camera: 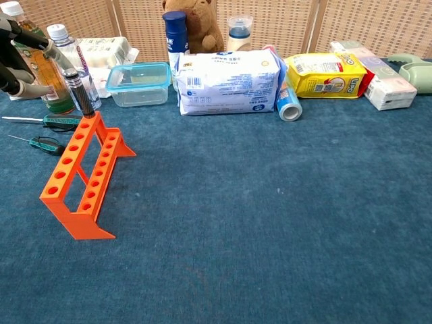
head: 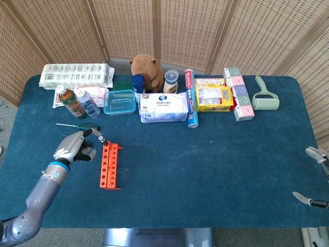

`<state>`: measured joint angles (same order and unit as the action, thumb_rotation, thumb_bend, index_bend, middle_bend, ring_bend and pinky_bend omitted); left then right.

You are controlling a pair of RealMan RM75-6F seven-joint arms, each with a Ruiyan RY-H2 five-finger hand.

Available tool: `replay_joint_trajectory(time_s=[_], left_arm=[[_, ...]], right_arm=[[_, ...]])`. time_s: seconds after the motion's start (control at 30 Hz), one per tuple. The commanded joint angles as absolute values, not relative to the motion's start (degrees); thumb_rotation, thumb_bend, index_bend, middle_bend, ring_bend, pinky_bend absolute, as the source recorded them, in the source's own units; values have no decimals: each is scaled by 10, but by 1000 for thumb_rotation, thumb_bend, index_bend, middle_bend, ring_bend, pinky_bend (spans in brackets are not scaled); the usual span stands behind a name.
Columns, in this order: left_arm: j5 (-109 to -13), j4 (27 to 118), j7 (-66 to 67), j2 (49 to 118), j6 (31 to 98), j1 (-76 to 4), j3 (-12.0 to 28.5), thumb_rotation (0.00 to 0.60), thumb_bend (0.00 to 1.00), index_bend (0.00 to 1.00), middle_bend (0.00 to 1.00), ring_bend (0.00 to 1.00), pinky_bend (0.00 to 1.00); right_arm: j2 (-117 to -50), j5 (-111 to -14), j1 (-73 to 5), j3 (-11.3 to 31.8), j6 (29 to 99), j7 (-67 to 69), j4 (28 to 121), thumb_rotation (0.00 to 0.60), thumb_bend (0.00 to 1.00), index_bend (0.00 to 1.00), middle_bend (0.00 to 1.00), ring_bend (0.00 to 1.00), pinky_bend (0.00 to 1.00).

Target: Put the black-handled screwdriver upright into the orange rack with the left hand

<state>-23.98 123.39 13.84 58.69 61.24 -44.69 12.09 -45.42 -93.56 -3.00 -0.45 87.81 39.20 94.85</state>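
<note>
The left hand [head: 72, 147] is beside the black-handled screwdriver's ribbed handle, tip at the orange rack's [camera: 84, 172] far end hole. It looks light, rigid, grippy.

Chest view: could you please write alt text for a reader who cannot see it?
At the far left, the left hand is beside a black-handled screwdriver standing nearly upright in the far end of an orange rack on a blue table. Two green-handled screwdrivers lie left of the rack; bottles, a clear box and packets line the back.
</note>
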Motion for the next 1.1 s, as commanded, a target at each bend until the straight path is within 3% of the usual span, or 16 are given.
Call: replay_joint_trajectory(time_s=[0.03,0.17,0.27,0.37,0.4,0.43,0.5,0.6,0.8,0.93,1.1], left_arm=[[-245,1240,132,580,616,-443,125,600,430,267,973,1000,1000],[-266,1250,128,565,629,-433,126,600,426,265,875,975,974],[-304,1259,129,553,646,-418,118,600,395,206,636,819,800],[-369,1266,111,542,651,-392,109,600,369,52,321,564,607],[-411,1267,91,536,646,-377,104,600,350,10,196,380,557],[-442,1267,75,531,642,-365,99,600,332,0,119,254,528],[-507,1263,48,516,634,-339,84,600,281,0,25,97,456],[-615,1239,42,495,661,-294,51,600,191,0,0,10,336],[-770,1137,108,537,846,-171,-20,600,113,0,0,0,237],[-827,1074,68,569,920,-109,-48,600,112,0,0,0,184],[-830,1026,73,599,978,-50,-60,600,112,0,0,0,160]], right_arm=[[-454,-935,-30,-4,878,393,948,600,16,87,99,0,0],[-454,-936,-30,-4,879,395,948,600,16,87,99,0,0],[-454,-936,-30,-4,878,393,948,600,16,87,99,0,0],[-455,-937,-30,-5,878,389,950,600,16,87,99,0,0],[-455,-937,-31,-5,877,385,951,600,16,87,99,0,0],[-456,-936,-31,-5,877,383,952,600,16,87,99,0,0],[-456,-935,-31,-4,876,379,953,600,16,87,99,0,0],[-457,-933,-31,-3,875,373,955,600,16,87,98,0,0],[-467,-924,-26,3,886,336,959,600,15,88,95,0,0],[-483,-918,-26,10,891,281,966,600,12,97,90,0,0],[-511,-898,-18,27,915,191,971,600,9,119,85,0,0]])
